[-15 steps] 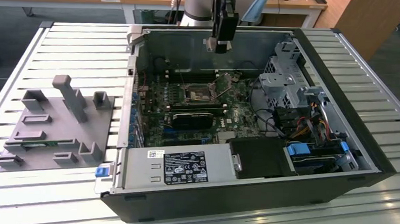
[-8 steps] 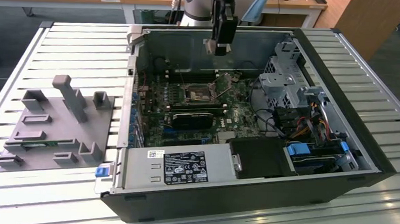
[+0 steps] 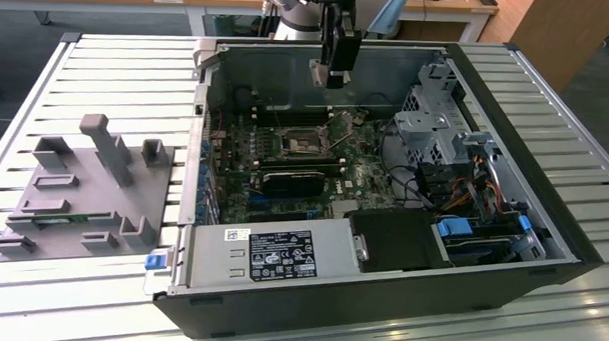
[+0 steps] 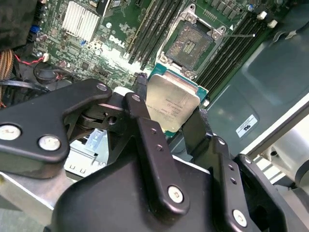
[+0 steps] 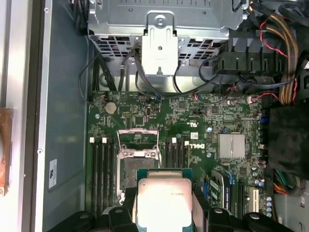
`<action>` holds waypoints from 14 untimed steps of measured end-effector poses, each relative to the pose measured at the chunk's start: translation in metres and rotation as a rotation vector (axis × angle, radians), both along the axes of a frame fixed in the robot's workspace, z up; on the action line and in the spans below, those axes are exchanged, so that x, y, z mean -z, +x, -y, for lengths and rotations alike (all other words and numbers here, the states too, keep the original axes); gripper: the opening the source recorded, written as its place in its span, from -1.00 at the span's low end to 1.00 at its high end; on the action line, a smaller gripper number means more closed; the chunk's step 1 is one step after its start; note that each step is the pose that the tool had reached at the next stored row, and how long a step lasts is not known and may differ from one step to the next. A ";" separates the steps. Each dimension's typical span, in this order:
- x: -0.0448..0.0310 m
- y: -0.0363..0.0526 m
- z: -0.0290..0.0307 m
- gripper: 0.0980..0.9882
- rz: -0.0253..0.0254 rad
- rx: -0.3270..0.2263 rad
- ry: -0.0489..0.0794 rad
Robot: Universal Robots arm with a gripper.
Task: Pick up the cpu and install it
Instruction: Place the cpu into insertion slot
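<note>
While hanging over the open pc case (image 3: 547, 250), gripper (image 4: 170, 112) pinches the cpu (image 4: 172, 102) by its edges | socket (image 4: 190, 46) underneath, not touching

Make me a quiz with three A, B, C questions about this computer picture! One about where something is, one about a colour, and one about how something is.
1. Where is the cpu?
A) held by the gripper
B) on the floor
C) in a person's hand

2. What colour is the motherboard?
A) red
B) green
C) white

3. How is the socket?
A) covered by a fan
B) holding a chip
C) empty

Answers:
1 A: it sits clamped in the gripper in both wrist views.
2 B: the board is green.
3 C: only bare contacts show inside its metal frame.
</note>
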State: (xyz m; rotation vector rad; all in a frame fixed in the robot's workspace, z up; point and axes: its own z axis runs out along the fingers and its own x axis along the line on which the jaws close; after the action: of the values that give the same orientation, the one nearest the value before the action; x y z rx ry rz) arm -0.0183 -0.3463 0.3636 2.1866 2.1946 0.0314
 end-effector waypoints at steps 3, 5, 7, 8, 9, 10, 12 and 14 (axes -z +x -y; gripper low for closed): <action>0.0029 -0.0023 0.0000 0.00 -0.0001 -0.023 0.000; 0.0047 -0.0033 0.0000 0.00 -0.0001 -0.023 0.000; 0.0074 -0.0042 -0.0001 0.00 -0.0001 -0.023 0.000; 0.0090 -0.0044 -0.0002 0.00 0.0000 -0.023 0.000; 0.0106 -0.0045 -0.0003 0.00 0.0000 -0.023 0.000; 0.0122 -0.0045 -0.0003 0.00 -0.0001 -0.023 0.000; 0.0151 -0.0045 -0.0003 0.00 -0.0007 -0.023 0.000; 0.0183 -0.0046 -0.0003 0.00 -0.0009 -0.023 0.000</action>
State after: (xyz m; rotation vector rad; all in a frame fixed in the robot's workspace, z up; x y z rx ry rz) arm -0.0230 -0.3460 0.3453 2.1618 2.2199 0.0307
